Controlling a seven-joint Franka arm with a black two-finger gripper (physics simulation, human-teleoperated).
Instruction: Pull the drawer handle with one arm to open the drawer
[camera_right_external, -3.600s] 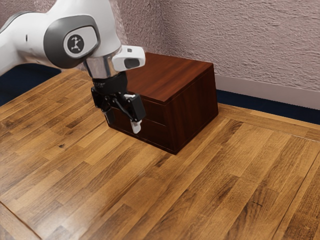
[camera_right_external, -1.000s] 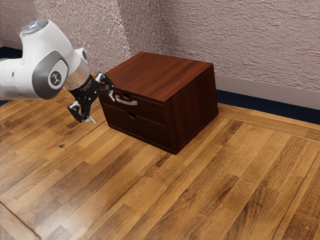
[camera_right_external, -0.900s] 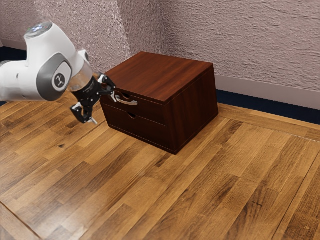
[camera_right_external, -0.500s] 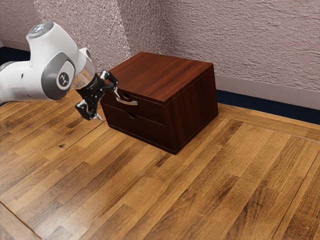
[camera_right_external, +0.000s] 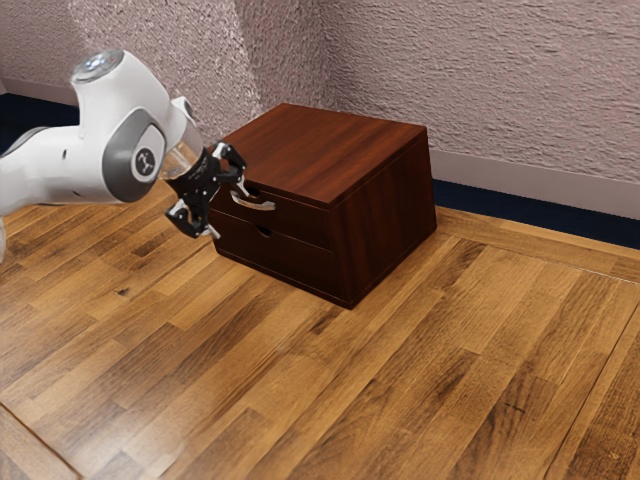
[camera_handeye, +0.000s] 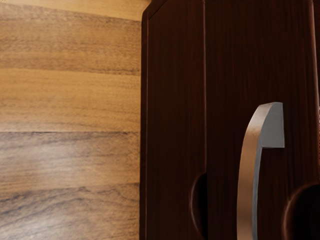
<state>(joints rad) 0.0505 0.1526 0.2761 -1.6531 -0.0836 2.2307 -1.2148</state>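
While fingers (camera_right_external: 230, 157) gape, the handle (camera_right_external: 252, 202) runs horizontally.

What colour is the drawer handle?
The drawer handle is brushed silver-grey, clearest in the wrist view.

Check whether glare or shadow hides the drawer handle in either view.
Exterior view: soft, even light; the silver handle stands out against the dark cabinet, with no glare on it and mild sheen on the wooden floor. Wrist view: the handle is evenly lit with a faint sheen, and the recess beside it is in shadow.
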